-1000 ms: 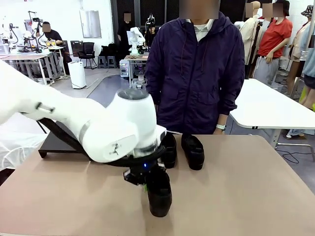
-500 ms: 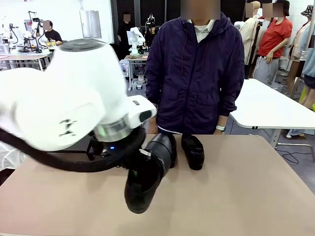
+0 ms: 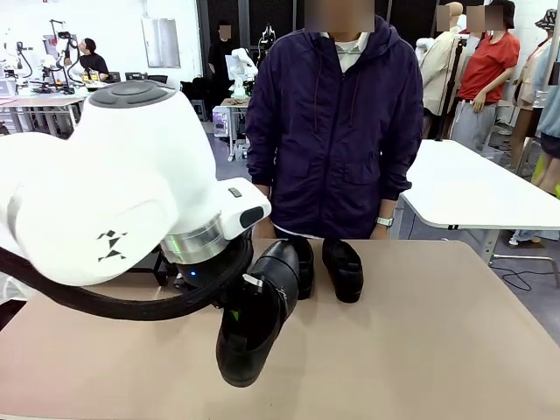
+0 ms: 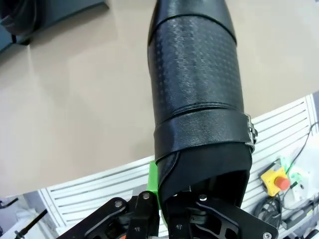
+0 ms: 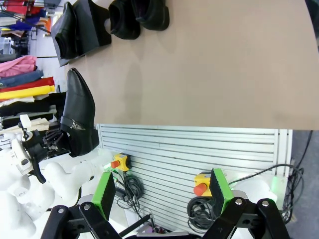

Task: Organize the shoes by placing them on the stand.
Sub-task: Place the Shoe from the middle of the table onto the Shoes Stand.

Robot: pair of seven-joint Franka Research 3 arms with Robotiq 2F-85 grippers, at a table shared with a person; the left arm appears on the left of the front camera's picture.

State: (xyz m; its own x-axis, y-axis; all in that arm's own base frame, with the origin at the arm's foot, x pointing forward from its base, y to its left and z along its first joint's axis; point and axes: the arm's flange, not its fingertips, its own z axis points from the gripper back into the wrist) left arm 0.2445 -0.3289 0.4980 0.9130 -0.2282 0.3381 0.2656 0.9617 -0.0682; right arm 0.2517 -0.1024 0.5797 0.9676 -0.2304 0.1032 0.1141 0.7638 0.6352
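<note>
Clamping a shoe (image 3: 254, 324), seemingly by its heel, your left gripper (image 4: 194, 201) is holding it aloft; your right gripper (image 5: 162, 194) is gaping, empty.

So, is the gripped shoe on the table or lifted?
Lifted: the left gripper holds the shoe tilted, toe up, above the table.

- Robotics lab, open-plan workroom.
- Far left: workbenches (image 3: 39, 98) w/ gear, people working at them.
- Far right: white table (image 3: 472, 188), loose cables (image 3: 525, 280) on floor.
- Near edge: slatted metal panel (image 5: 189, 144), yellow e-stop boxes (image 5: 200, 187), cable bundles (image 5: 198, 211).
- Left: stacked folded clothes (image 5: 20, 82).
</note>
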